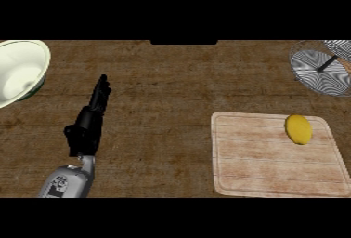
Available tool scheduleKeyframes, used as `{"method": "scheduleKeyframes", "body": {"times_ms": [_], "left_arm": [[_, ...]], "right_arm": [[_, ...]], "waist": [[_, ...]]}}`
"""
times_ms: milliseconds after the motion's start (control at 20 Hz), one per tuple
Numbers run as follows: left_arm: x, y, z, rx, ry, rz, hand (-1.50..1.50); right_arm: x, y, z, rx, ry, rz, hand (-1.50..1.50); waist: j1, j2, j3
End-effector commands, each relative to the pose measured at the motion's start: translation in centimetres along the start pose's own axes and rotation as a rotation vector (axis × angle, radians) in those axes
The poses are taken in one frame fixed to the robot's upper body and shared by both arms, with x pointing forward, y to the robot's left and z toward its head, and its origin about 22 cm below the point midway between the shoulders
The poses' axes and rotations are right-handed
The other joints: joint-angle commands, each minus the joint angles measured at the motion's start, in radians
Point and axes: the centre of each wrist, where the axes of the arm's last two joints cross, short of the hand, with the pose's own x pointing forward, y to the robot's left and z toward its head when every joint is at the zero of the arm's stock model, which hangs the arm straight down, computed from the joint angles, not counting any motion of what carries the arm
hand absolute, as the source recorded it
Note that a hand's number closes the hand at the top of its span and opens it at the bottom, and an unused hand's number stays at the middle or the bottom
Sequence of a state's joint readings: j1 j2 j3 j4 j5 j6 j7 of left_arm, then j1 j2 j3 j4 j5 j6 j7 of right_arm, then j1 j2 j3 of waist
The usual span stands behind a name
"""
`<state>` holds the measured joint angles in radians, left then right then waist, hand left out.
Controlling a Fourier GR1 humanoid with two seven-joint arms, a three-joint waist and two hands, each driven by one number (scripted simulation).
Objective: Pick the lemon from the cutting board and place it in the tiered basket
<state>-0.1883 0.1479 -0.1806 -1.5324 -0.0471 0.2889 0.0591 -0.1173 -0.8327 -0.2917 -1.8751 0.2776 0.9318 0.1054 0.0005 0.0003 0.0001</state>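
The brown wooden counter fills the view. A cream bowl stands beyond the left hand, to its left. The hand holds nothing, and its fingers are straight and together, pointing away from the robot. Well to the right of the hand lies the cutting board, and the lemon rests on its far right part. The wire tiered basket stands farther still, beyond the board's far right corner.

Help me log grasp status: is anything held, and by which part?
Nothing is held. The left hand is open, fingers straight, away from the lemon, which lies on the cutting board. The right hand is not in view.
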Motion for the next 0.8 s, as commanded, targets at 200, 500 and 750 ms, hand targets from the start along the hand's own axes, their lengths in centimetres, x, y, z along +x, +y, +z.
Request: {"method": "scheduleKeyframes", "body": {"times_ms": [200,500,750], "left_arm": [[-0.8,0.0,1.2,0.016,0.015,0.016,0.0],[-0.5,-0.4,2.1,-0.016,-0.013,0.003,0.0],[-0.3,1.9,0.3,-0.004,-0.012,0.015,0.0]], "right_arm": [[0.2,2.0,-0.5,0.0,-0.048,0.113,-1.5],[-1.0,3.4,-3.4,-0.049,-0.053,0.15,-1.5],[-1.5,5.0,-3.9,-0.063,0.071,0.151,-1.5]], "waist": [[0.0,0.0,0.0],[0.005,0.0,0.0],[0.002,0.0,0.0]]}}
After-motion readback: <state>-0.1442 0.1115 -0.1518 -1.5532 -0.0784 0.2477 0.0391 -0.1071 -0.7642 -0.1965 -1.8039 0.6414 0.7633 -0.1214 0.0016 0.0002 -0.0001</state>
